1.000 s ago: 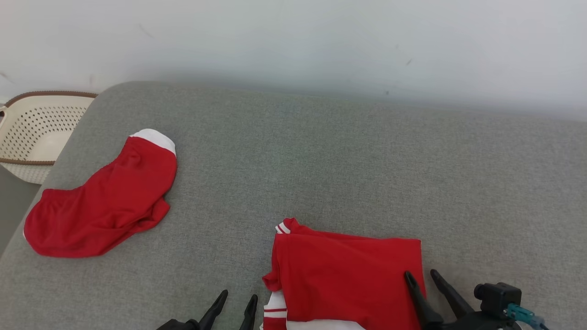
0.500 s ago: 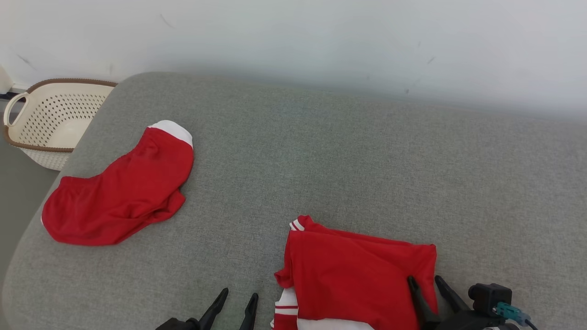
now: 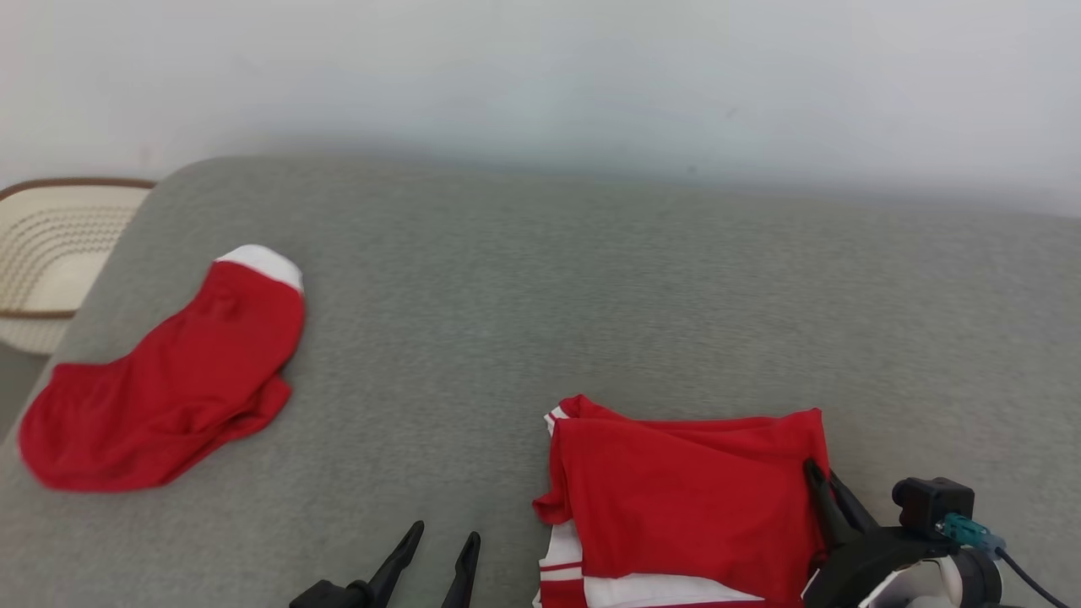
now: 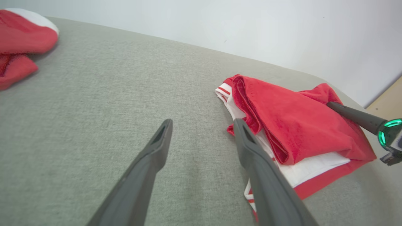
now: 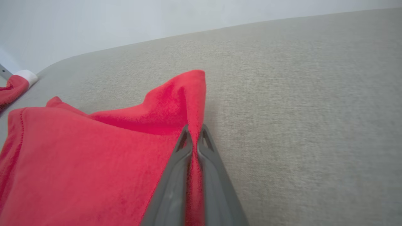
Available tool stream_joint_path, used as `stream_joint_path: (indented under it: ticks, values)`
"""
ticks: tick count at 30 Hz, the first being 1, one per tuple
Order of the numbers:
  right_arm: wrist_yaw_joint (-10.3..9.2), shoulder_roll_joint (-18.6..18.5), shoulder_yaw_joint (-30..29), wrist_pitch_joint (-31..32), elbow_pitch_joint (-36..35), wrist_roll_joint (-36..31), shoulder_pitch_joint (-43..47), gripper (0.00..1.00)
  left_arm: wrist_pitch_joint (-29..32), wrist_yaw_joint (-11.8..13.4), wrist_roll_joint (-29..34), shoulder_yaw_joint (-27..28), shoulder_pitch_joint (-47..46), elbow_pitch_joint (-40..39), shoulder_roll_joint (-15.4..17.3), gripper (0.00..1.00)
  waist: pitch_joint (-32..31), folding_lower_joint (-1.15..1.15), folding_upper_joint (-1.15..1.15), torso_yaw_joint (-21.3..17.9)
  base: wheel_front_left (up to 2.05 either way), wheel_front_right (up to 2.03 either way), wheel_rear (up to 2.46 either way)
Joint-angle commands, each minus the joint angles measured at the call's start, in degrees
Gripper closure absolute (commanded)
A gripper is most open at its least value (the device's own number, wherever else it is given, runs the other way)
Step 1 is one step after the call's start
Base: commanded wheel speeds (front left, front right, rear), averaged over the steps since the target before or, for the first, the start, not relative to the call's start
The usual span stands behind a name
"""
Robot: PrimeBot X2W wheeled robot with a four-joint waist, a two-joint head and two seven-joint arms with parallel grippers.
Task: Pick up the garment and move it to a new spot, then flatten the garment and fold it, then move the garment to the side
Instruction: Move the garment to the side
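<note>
The garment (image 3: 684, 502) is a folded red piece with white stripes, lying near the front of the grey surface; it shows too in the left wrist view (image 4: 292, 125) and the right wrist view (image 5: 94, 157). My right gripper (image 3: 823, 477) is shut on the garment's right edge, a fold of red cloth pinched between its fingers (image 5: 194, 138). My left gripper (image 3: 441, 540) stands open just left of the garment, over bare cushion (image 4: 201, 125), holding nothing. The right gripper's finger (image 4: 351, 114) lies on the garment's far corner.
A second red garment with a white cuff (image 3: 160, 380) lies at the left of the grey cushion (image 3: 591, 295). A cream perforated basket (image 3: 51, 253) stands beyond the cushion's left edge. A pale wall runs behind.
My right gripper has shut on the garment's right edge, and the cloth there has bunched up. The head camera has shifted. The left gripper stays open.
</note>
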Motion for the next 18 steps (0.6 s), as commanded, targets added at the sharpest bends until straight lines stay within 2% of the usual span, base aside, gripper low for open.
stream_joint_path:
  ticks: [1, 5, 6, 11, 18]
  values:
    - [-0.08, -0.2, -0.2, 0.0, 0.1, -0.4, -0.4, 1.00, -0.2, 0.0, 0.1, 0.1, 0.3, -0.1, 0.0, 0.00, -1.0, 0.00, 0.00, -3.4, 0.00, 0.00, 0.00]
    - [-0.08, 0.1, -1.0, 0.0, 0.3, -1.2, -0.3, 1.00, -0.2, 0.2, 0.8, 0.3, 0.2, -0.7, 0.0, 0.00, -1.6, 0.00, 0.00, -9.5, 0.00, 0.00, 0.00]
    - [-0.08, 0.3, -1.3, 0.0, 0.3, -1.6, -0.2, 1.00, -0.2, 0.2, 1.2, 0.1, -0.5, -1.4, 0.0, 0.00, -1.4, 0.00, 0.00, -12.6, 0.00, 0.00, 0.00]
    - [-0.08, 0.7, -1.7, 0.0, 0.3, -1.5, 0.0, 1.00, -0.2, 0.4, 2.3, -0.2, -2.1, -2.7, 0.0, 0.00, -0.4, 0.00, 0.00, -20.0, 0.00, 0.00, 0.00]
    - [-0.08, 1.6, -2.2, 0.0, 0.0, -1.3, 1.0, 1.00, -0.2, 0.5, 3.7, -0.7, -4.3, -3.8, 0.0, 0.00, 1.8, 0.00, 0.00, -27.2, 0.00, 0.00, 0.00]
